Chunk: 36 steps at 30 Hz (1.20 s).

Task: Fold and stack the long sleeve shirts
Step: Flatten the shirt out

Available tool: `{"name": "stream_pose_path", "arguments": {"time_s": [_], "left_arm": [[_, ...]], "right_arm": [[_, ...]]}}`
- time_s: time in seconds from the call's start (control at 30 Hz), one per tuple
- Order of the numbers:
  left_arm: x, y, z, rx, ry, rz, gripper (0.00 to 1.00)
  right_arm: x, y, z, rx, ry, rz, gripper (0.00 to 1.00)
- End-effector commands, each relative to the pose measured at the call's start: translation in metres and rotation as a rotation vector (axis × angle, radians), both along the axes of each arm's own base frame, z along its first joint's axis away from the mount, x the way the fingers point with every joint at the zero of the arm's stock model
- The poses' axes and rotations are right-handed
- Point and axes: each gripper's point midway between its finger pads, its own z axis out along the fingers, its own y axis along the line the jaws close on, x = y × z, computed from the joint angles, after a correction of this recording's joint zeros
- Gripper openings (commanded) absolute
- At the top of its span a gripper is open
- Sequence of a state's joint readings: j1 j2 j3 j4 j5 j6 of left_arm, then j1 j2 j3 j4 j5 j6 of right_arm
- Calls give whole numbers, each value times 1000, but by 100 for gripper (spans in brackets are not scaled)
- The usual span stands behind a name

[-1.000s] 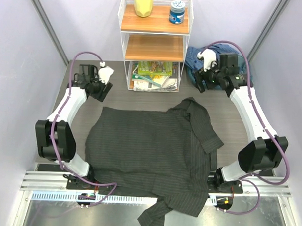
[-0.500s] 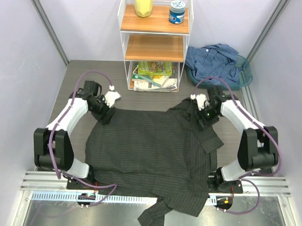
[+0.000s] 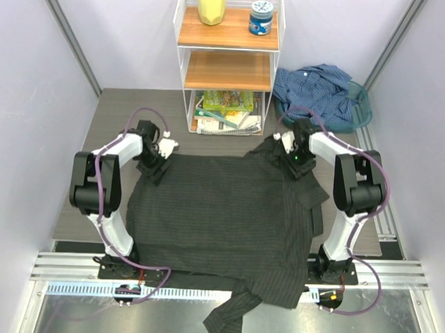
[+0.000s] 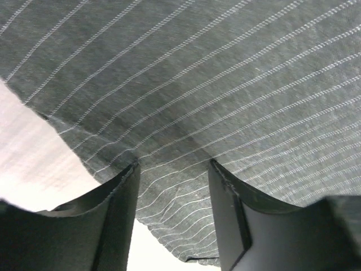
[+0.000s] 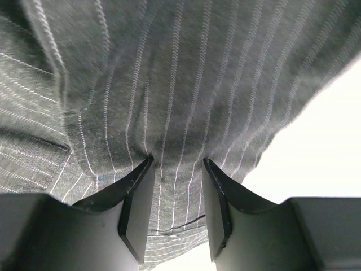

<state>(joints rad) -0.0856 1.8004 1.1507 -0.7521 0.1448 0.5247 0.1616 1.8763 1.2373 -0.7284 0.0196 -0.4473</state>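
Charcoal shirt [image 3: 221, 217] lies flat on bench [image 3: 114, 119] before shelf [image 3: 227, 70]; blue shirt [image 3: 320, 89] heaped right of shelf. Left claw [image 4: 174, 165], right claw [image 5: 177, 159] spread apart astride charcoal shirt's shelf-side corners, likely to pinch for folding.

Inspector: Charcoal shirt [image 3: 221, 217], coverage?

Assessor: One sleeve runs off the bottom edge of the overhead view. Both wrist views show only part of the cloth.

Inspector: Claws?

Assessor: Overhead, the wrists cover the fingertips of the left claw [image 4: 172, 166] and the right claw [image 5: 177, 161]. Up close, the fingers [image 4: 115, 220] are cut by the lower edge, and contact with the cloth cannot be confirmed.

Inspector: Elsewhere?

Assessor: Blue shirt [image 3: 320, 89] hides most of its basket [image 3: 364, 106]. Yellow object [image 3: 211, 9] is cropped at the top. Jar [image 3: 261, 18] label is unreadable.
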Motion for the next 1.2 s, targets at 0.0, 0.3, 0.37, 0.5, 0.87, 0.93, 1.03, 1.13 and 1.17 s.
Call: {"name": "stream_pose_path", "arguments": {"time_s": [0.0, 0.3, 0.37, 0.5, 0.87, 0.93, 1.03, 1.13, 1.17], "left_arm": [[44, 1, -2, 21, -63, 105, 51], [38, -26, 41, -135, -87, 52, 65], [34, -30, 60, -169, -117, 38, 73], [23, -38, 87, -217, -154, 1, 92], [7, -39, 116, -239, -243, -27, 95], [6, -39, 119, -236, -244, -27, 95], [7, -37, 123, -226, -259, -28, 95], [7, -34, 123, -208, -273, -29, 98], [7, -33, 121, -203, -267, -33, 98]], "right_arm": [[87, -11, -3, -73, -205, -54, 44], [78, 4, 125, 225, -324, -112, 62], [66, -14, 132, 239, -312, -163, 64], [45, -43, 115, 285, -227, -272, 70], [28, -67, 49, 329, -83, -443, 71], [29, -71, 37, 322, -70, -462, 72], [27, -74, 20, 319, -46, -484, 71], [27, -74, 10, 318, -35, -487, 71], [25, -72, 8, 331, -25, -488, 70]]}}
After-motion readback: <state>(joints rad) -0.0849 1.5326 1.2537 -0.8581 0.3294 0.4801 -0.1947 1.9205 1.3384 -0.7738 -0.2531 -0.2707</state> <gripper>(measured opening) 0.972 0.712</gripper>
